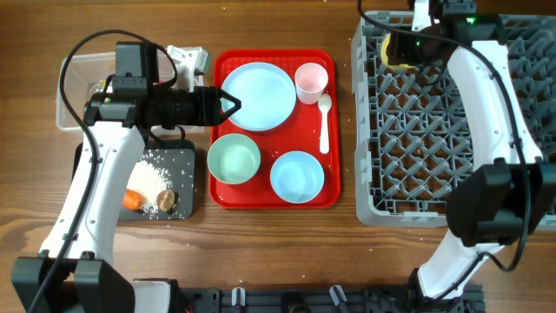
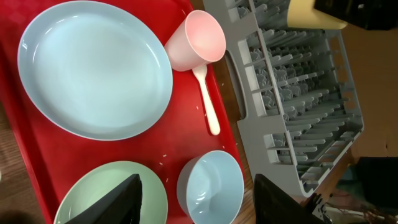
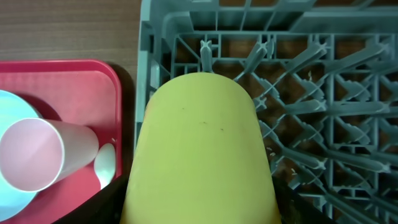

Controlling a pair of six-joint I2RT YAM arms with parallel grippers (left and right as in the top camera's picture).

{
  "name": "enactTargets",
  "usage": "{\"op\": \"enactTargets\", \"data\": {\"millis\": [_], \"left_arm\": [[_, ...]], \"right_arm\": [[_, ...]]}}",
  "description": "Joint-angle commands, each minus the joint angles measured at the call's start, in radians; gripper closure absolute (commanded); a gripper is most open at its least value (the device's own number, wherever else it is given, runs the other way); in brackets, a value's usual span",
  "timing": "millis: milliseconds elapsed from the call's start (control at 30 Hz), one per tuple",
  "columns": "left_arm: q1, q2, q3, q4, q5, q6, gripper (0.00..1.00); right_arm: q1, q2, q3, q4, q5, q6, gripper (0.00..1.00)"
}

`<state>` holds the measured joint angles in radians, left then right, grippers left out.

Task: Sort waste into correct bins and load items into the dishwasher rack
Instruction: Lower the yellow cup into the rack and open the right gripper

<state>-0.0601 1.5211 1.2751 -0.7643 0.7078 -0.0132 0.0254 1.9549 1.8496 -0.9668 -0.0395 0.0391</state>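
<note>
The right gripper [image 1: 404,45] is clamped on the yellow cup [image 3: 199,137], one finger on each side of it. It holds the cup over the rack [image 1: 365,209], at the far corner nearest the tray [image 1: 330,196]. The wrist view is too filled by the cup to tell whether it touches the pegs. The rack stands just right of the tray, with bare wood between them.

The left gripper [image 1: 228,106] is spread wide with nothing in it. It hangs over the tray's left edge, with its fingers [image 2: 118,202] pointing across the tray by the rim of the plate [image 1: 259,96]. The plate lies in the tray's far left part. The pink cup [image 1: 311,83] stands mouth up in the far right corner, touching or almost touching the plate. The spoon [image 1: 324,122] lies just beside the cup, along the tray's right edge. A pale green bowl [image 1: 234,159] sits in the near left corner and a blue bowl [image 1: 296,176] in the near right, both upright and empty.

Left of the tray, the black bin [image 1: 187,161] holds rice [image 1: 155,178], a carrot [image 1: 132,200] and a brown lump [image 1: 168,202]. The clear bin [image 1: 74,87] sits further left and farther back, partly under the left arm. The white thing by the tray's far left corner is the left arm's camera mount
</note>
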Motion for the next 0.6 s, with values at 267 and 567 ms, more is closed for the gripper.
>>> {"op": "enactTargets", "data": {"millis": [267, 567], "left_arm": [[-0.002, 0.007, 0.004, -0.013, -0.004, 0.005, 0.46], [-0.002, 0.007, 0.004, -0.027, -0.033, 0.005, 0.46]], "right_arm": [[0.000, 0.143, 0.007, -0.010, 0.013, -0.037, 0.87], [0.000, 0.150, 0.007, -0.035, 0.013, -0.037, 0.89]]}}
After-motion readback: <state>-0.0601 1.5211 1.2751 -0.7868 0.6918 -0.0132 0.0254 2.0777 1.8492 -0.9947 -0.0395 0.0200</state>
